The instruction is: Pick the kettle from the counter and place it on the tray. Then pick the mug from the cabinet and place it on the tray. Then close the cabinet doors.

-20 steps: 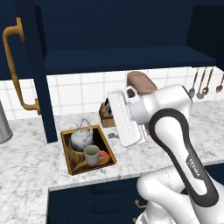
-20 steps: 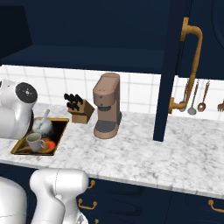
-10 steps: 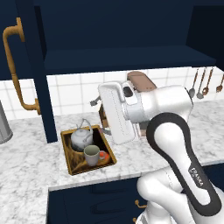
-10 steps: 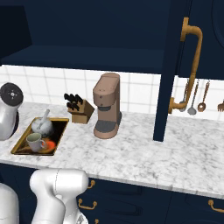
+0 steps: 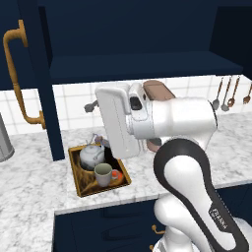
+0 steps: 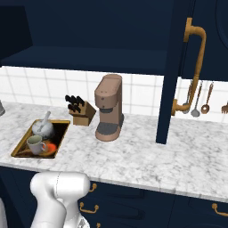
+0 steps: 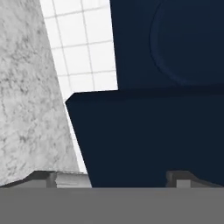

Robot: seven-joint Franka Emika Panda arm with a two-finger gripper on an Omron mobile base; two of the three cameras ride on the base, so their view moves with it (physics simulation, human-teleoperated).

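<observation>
gripper [image 7: 113,179] tips stand far apart at the bottom of the hand view, spread wide with nothing between them; just the two small grey finger ends [image 7: 43,178] show, the rest cut off. ahead of them lies a navy cabinet door [image 7: 175,52] with an arched moulding, plus a flat navy surface whose identity is hard to make out, white wall tiles [image 7: 83,48] and a slice of marbled counter [image 7: 26,96], all rolled sideways. in the left base view the gripper's grey fingertips stick out to the left of its white body [image 5: 147,123], and the arm covers most of the brown coffee machine [image 5: 156,89].

kettle [image 5: 92,155] and mug [image 5: 104,174] both sit inside the tray [image 5: 78,183], kettle toward the wall, mug toward the counter's front edge, close together; whether they touch is unclear. an orange patch shows beside the mug. the tray lies near the front edge of the counter [image 5: 29,182].

both cabinet doors stand open: one [image 5: 42,74] with its brass handle [image 5: 17,78], the other [image 6: 176,67]. cabinet shelf [image 6: 89,60] is dark. knife block [image 6: 80,113] stands by the wall, utensils [image 6: 200,100] hang partly behind the door.
</observation>
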